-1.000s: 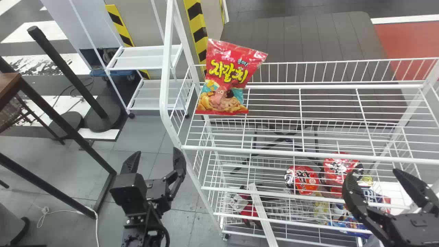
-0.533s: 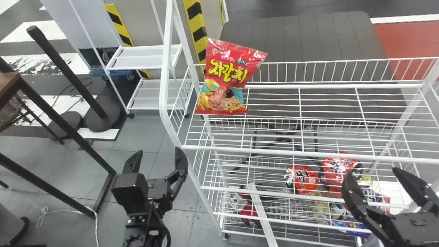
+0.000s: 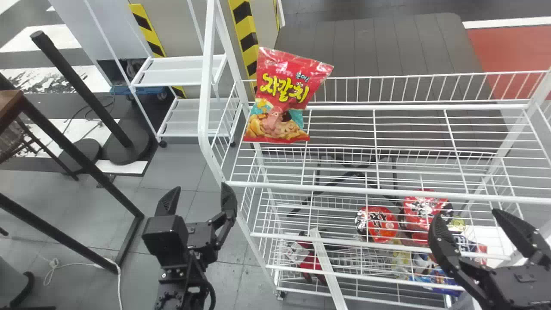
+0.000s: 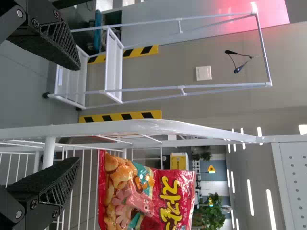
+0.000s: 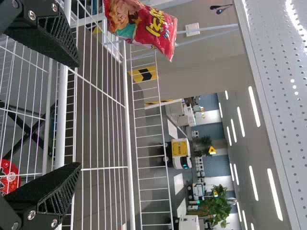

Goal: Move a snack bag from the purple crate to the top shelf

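My left gripper stands open left of the white wire rack, with nothing between its fingers. At the lower right of the head view, my right gripper is open and empty in front of the rack. The red snack bag stands upright at the left end of the top shelf, leaning toward its back. In the left wrist view the bag lies beyond the open left gripper. The right wrist view has the bag past the open right gripper.
On lower rack levels are round red packs, more colourful packages and a dark-red item. The rack's white left post rises beside the left gripper. A black-framed table stands at the far left.
The head view has shifted very slightly. My left gripper has edged a little to the right; the bag and the right gripper stay where they were.
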Controlling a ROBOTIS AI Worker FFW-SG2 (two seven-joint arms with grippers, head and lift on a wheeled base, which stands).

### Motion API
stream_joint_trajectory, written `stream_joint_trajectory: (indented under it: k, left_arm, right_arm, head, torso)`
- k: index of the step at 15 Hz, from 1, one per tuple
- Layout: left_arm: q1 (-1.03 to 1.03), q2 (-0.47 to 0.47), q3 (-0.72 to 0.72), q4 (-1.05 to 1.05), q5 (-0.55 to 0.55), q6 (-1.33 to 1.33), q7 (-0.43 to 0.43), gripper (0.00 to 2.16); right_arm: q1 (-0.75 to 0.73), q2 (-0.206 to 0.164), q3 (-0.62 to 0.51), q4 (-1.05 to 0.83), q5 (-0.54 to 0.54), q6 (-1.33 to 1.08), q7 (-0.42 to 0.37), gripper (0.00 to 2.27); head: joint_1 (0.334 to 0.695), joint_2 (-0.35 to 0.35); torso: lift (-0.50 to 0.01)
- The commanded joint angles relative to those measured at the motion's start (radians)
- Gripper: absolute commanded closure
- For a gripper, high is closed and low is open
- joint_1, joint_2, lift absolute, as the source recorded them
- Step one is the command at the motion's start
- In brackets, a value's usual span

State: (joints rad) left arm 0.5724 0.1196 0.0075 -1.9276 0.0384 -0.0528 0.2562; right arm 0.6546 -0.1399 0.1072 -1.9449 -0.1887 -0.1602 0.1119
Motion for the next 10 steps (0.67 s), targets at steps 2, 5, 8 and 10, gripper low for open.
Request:
stream_joint_trajectory:
  k: [2,5,8,10]
  left_arm:
    - [0.000,0.000,-0.003,0.001,0.000,0.000,0.000,0.16]
    - [0.000,0.000,-0.003,0.001,0.000,0.000,0.000,0.17]
    - [0.000,0.002,-0.004,-0.001,-0.002,0.000,0.000,0.17]
    - [0.000,0.002,-0.004,-0.001,-0.002,0.000,0.000,0.16]
  right_arm:
    - [0.000,0.000,-0.001,0.000,0.000,0.000,0.000,0.07]
    - [-0.001,0.002,0.000,0.000,0.000,0.000,0.000,0.07]
    - [0.000,0.002,0.000,0.000,0.000,0.000,0.000,0.07]
    - [0.000,0.002,0.002,0.000,0.000,0.000,0.000,0.07]
  head:
    - [0.695,0.195]
    - [0.695,0.194]
    - [0.695,0.194]
    - [0.695,0.193]
  torso:
    - [0.000]
    - [0.000]
    - [0.000]
    - [0.000]
